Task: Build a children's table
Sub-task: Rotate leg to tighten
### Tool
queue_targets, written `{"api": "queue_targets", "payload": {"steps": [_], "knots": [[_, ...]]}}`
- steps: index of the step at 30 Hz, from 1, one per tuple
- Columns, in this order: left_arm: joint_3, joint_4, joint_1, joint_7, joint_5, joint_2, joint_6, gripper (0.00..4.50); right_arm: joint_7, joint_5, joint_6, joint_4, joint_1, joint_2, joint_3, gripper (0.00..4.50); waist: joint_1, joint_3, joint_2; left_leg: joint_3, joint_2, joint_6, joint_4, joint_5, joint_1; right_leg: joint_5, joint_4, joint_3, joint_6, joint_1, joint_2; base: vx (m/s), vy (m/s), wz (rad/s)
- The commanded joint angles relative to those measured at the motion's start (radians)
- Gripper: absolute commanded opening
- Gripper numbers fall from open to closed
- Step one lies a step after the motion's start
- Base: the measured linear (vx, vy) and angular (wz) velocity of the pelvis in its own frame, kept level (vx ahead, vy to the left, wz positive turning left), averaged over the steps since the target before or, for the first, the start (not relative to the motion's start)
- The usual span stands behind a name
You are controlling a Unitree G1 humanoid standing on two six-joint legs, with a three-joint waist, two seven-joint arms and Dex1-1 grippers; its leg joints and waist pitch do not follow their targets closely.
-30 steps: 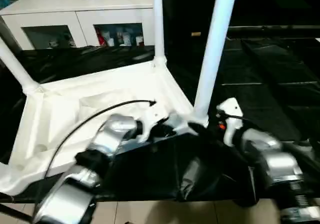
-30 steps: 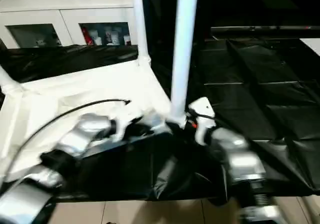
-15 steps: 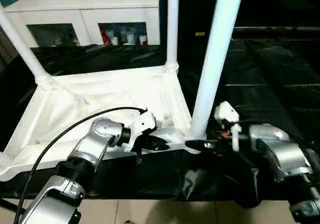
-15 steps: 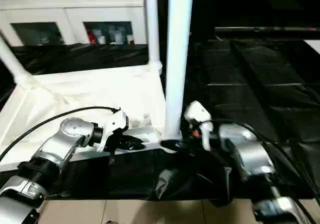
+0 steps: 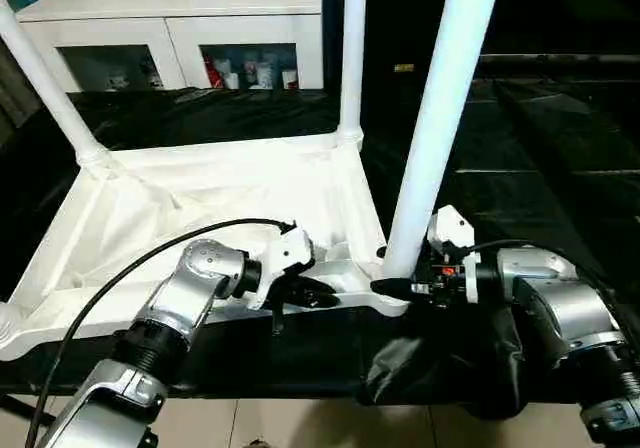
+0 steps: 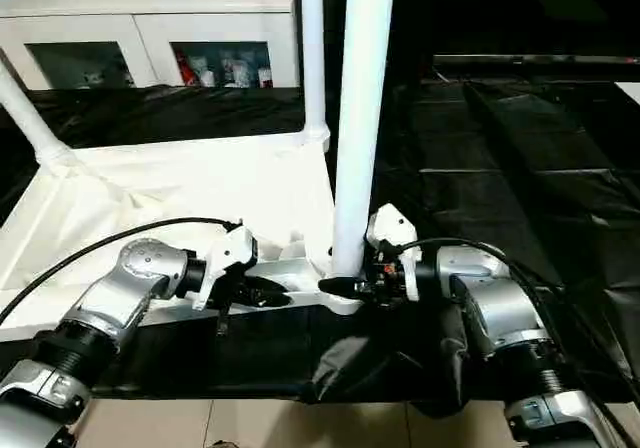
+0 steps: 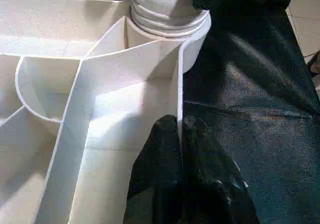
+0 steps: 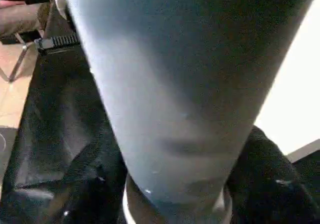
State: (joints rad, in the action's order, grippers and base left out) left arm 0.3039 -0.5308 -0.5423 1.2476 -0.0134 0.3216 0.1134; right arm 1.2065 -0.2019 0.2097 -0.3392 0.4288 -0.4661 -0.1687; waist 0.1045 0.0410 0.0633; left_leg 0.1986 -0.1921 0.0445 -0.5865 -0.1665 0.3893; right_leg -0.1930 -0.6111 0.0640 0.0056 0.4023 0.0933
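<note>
The children's table lies upside down: its white ribbed tabletop [image 5: 200, 198] rests on the black cloth with three white legs standing up from its corners. My left gripper [image 5: 315, 290] is shut on the tabletop's near rim, and the left wrist view shows its fingers [image 7: 160, 184] pinching that thin wall beside a leg socket [image 7: 170, 4]. My right gripper [image 5: 395, 286] is at the base of the near right leg [image 5: 440, 118]. In the right wrist view the leg [image 8: 175, 84] sits between the two black fingers [image 8: 85, 184], which press its sides.
A white cabinet [image 5: 180, 18] with glass doors stands behind the black-draped work table [image 5: 540, 148]. The tabletop's near rim lies close to the work table's front edge, with tiled floor [image 5: 300, 423] below. A black cable [image 5: 150, 258] arcs over my left forearm.
The camera has shifted and steadied. My right gripper's fingers have closed in round the base of the near right leg. My left gripper keeps its hold on the rim.
</note>
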Motion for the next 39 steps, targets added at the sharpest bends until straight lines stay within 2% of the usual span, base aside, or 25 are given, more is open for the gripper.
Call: {"api": "queue_targets", "payload": {"steps": [1,2,4,6,8,9,10,11,12,14,17,18,19,20,22,23,25,27,28,29,31,32,34,36,39], "knots": [[-0.01,-0.006,-0.002,-0.047,-0.011,-0.018,0.004,0.0,-0.021,0.009,0.021,-0.025,-0.011,0.013,-0.014,2.32,0.001,-0.063,-0.029,-0.017,-0.039,-0.087,0.057,-0.166,-0.016,-0.173,0.07,-0.038,-0.229,-0.045,0.054,0.0,0.0,0.0],[-0.017,-0.034,-0.017,-0.105,0.007,-0.036,0.005,0.0,-0.083,0.019,0.035,-0.042,-0.014,0.033,-0.002,2.28,0.0,-0.062,-0.032,-0.017,-0.039,-0.084,0.057,-0.175,-0.017,-0.188,0.073,-0.038,-0.228,-0.043,0.054,0.0,0.0,0.0],[-0.032,-0.088,-0.047,-0.208,0.032,-0.072,0.0,0.0,-0.204,0.041,0.048,-0.072,-0.021,0.075,0.018,2.19,-0.003,-0.055,-0.029,-0.017,-0.037,-0.062,0.062,-0.22,-0.022,-0.267,0.083,-0.038,-0.214,-0.038,0.054,0.0,0.0,0.0],[-0.046,-0.136,-0.08,-0.304,0.049,-0.111,-0.006,0.0,-0.337,0.059,0.056,-0.09,-0.032,0.131,0.043,2.07,-0.009,-0.053,-0.03,-0.022,-0.036,-0.02,0.069,-0.271,-0.027,-0.368,0.094,-0.039,-0.179,-0.037,0.058,0.0,0.0,0.0],[-0.057,-0.19,-0.123,-0.417,0.069,-0.16,0.006,0.0,-0.514,0.072,0.098,-0.096,-0.042,0.216,0.084,2.03,-0.016,-0.053,-0.031,-0.026,-0.035,0.001,0.076,-0.3,-0.027,-0.39,0.098,-0.037,-0.16,-0.038,0.057,0.0,0.0,0.0],[-0.06,-0.211,-0.143,-0.464,0.077,-0.18,0.012,0.0,-0.576,0.073,0.117,-0.093,-0.046,0.251,0.098,2.02,-0.021,-0.052,-0.031,-0.028,-0.034,0.012,0.078,-0.321,-0.031,-0.399,0.099,-0.038,-0.153,-0.034,0.055,0.0,0.0,0.0],[-0.06,-0.211,-0.143,-0.464,0.077,-0.18,0.012,0.0,-0.576,0.073,0.117,-0.093,-0.046,0.251,0.098,2.01,-0.024,-0.051,-0.032,-0.028,-0.034,0.015,0.079,-0.329,-0.031,-0.404,0.1,-0.038,-0.149,-0.035,0.055,0.0,0.0,0.0],[-0.075,-0.245,-0.174,-0.543,0.082,-0.216,0.025,0.0,-0.672,0.077,0.137,-0.09,-0.045,0.305,0.116,2.0,-0.024,-0.052,-0.032,-0.029,-0.033,0.015,0.079,-0.339,-0.031,-0.41,0.103,-0.039,-0.142,-0.036,0.057,0.0,0.0,0.0],[-0.084,-0.264,-0.193,-0.585,0.08,-0.237,0.028,0.0,-0.719,0.074,0.146,-0.09,-0.041,0.339,0.126,2.0,-0.024,-0.053,-0.026,-0.029,-0.033,0.019,0.079,-0.347,-0.035,-0.407,0.105,-0.04,-0.142,-0.031,0.057,0.0,0.0,0.0],[-0.091,-0.285,-0.217,-0.619,0.077,-0.261,0.026,0.0,-0.779,0.074,0.146,-0.084,-0.031,0.388,0.133,2.0,-0.025,-0.053,-0.029,-0.03,-0.031,0.023,0.081,-0.363,-0.035,-0.407,0.107,-0.04,-0.138,-0.032,0.056,0.0,0.0,0.0],[-0.089,-0.293,-0.224,-0.614,0.078,-0.266,0.015,0.0,-0.781,0.078,0.14,-0.075,-0.03,0.4,0.124,2.0,-0.023,-0.054,-0.03,-0.031,-0.031,0.013,0.082,-0.355,-0.031,-0.39,0.107,-0.04,-0.133,-0.035,0.059,0.0,0.0,0.0],[-0.082,-0.315,-0.234,-0.597,0.086,-0.268,-0.012,0.0,-0.761,0.089,0.117,-0.046,-0.034,0.41,0.101,2.35,-0.022,-0.053,-0.033,-0.029,-0.032,0.009,0.081,-0.357,-0.031,-0.38,0.109,-0.041,-0.134,-0.033,0.057,0.0,0.0,0.0],[-0.076,-0.314,-0.23,-0.571,0.087,-0.263,-0.022,0.0,-0.729,0.079,0.113,-0.03,-0.036,0.408,0.094,2.35,-0.021,-0.054,-0.032,-0.029,-0.031,0.007,0.08,-0.354,-0.031,-0.375,0.108,-0.042,-0.134,-0.033,0.057,0.0,0.0,0.0],[-0.074,-0.312,-0.228,-0.562,0.087,-0.26,-0.023,0.0,-0.713,0.072,0.113,-0.023,-0.037,0.405,0.091,2.69,-0.019,-0.054,-0.033,-0.028,-0.033,0.003,0.08,-0.348,-0.032,-0.361,0.107,-0.043,-0.137,-0.034,0.058,0.0,0.0,0.0],[-0.06,-0.299,-0.213,-0.498,0.081,-0.237,-0.031,0.0,-0.646,0.052,0.118,-0.008,-0.027,0.376,0.085,2.74,-0.019,-0.055,-0.037,-0.03,-0.032,-0.007,0.081,-0.336,-0.026,-0.348,0.103,-0.042,-0.139,-0.039,0.058,0.0,0.0,0.0],[-0.054,-0.297,-0.209,-0.478,0.081,-0.228,-0.031,0.0,-0.613,0.048,0.117,-0.006,-0.02,0.358,0.084,2.81,-0.02,-0.055,-0.036,-0.03,-0.033,-0.012,0.082,-0.326,-0.022,-0.338,0.1,-0.041,-0.142,-0.042,0.06,0.0,0.0,0.0],[-0.039,-0.274,-0.19,-0.403,0.074,-0.2,-0.032,0.0,-0.503,0.031,0.097,-0.003,-0.003,0.297,0.081,3.1,-0.018,-0.057,-0.037,-0.027,-0.034,-0.02,0.078,-0.31,-0.024,-0.319,0.1,-0.041,-0.15,-0.042,0.059,0.0,0.0,0.0],[-0.033,-0.255,-0.177,-0.359,0.066,-0.184,-0.028,0.0,-0.451,0.031,0.078,-0.007,0.007,0.257,0.08,3.3,-0.015,-0.059,-0.041,-0.024,-0.034,-0.041,0.072,-0.258,-0.016,-0.252,0.091,-0.042,-0.175,-0.048,0.061,0.0,0.0,0.0],[-0.026,-0.231,-0.161,-0.308,0.055,-0.169,-0.031,0.0,-0.392,0.024,0.072,-0.003,0.011,0.22,0.074,3.3,-0.014,-0.06,-0.044,-0.023,-0.033,-0.047,0.07,-0.245,-0.015,-0.244,0.09,-0.041,-0.178,-0.048,0.061,0.0,0.0,0.0],[-0.014,-0.198,-0.136,-0.228,0.039,-0.144,-0.046,0.0,-0.303,0.009,0.072,0.007,0.015,0.166,0.071,3.3,-0.012,-0.062,-0.042,-0.023,-0.035,-0.059,0.067,-0.217,-0.014,-0.207,0.084,-0.041,-0.191,-0.05,0.061,0.0,0.0,0.0],[-0.007,-0.182,-0.123,-0.186,0.031,-0.129,-0.056,0.0,-0.261,0.0,0.076,0.014,0.016,0.14,0.072,3.3,-0.009,-0.065,-0.041,-0.02,-0.037,-0.078,0.062,-0.182,-0.014,-0.14,0.075,-0.039,-0.215,-0.05,0.057,0.0,0.0,0.0],[0.009,-0.153,-0.097,-0.108,0.019,-0.094,-0.065,0.0,-0.175,-0.017,0.086,0.031,0.016,0.092,0.067,3.3,-0.009,-0.065,-0.041,-0.018,-0.036,-0.089,0.06,-0.165,-0.014,-0.103,0.072,-0.038,-0.229,-0.05,0.054,0.0,0.0,0.0],[0.016,-0.129,-0.08,-0.055,0.004,-0.068,-0.06,0.0,-0.095,-0.027,0.09,0.044,0.011,0.053,0.053,3.3,-0.006,-0.068,-0.039,-0.016,-0.039,-0.102,0.056,-0.148,-0.014,-0.066,0.065,-0.037,-0.248,-0.051,0.055,0.0,0.0,0.0],[0.015,-0.106,-0.067,-0.02,-0.01,-0.051,-0.045,0.0,-0.04,-0.034,0.089,0.051,0.006,0.03,0.043,3.3,-0.006,-0.065,-0.036,-0.015,-0.04,-0.109,0.057,-0.16,-0.015,-0.07,0.064,-0.036,-0.259,-0.049,0.054,0.0,0.0,0.0],[0.017,-0.06,-0.045,0.04,-0.032,-0.023,-0.015,0.0,0.022,-0.045,0.092,0.067,-0.002,0.005,0.021,3.3,-0.002,-0.062,-0.032,-0.016,-0.044,-0.09,0.061,-0.194,-0.019,-0.122,0.069,-0.037,-0.26,-0.045,0.055,0.0,0.0,0.0]]}}
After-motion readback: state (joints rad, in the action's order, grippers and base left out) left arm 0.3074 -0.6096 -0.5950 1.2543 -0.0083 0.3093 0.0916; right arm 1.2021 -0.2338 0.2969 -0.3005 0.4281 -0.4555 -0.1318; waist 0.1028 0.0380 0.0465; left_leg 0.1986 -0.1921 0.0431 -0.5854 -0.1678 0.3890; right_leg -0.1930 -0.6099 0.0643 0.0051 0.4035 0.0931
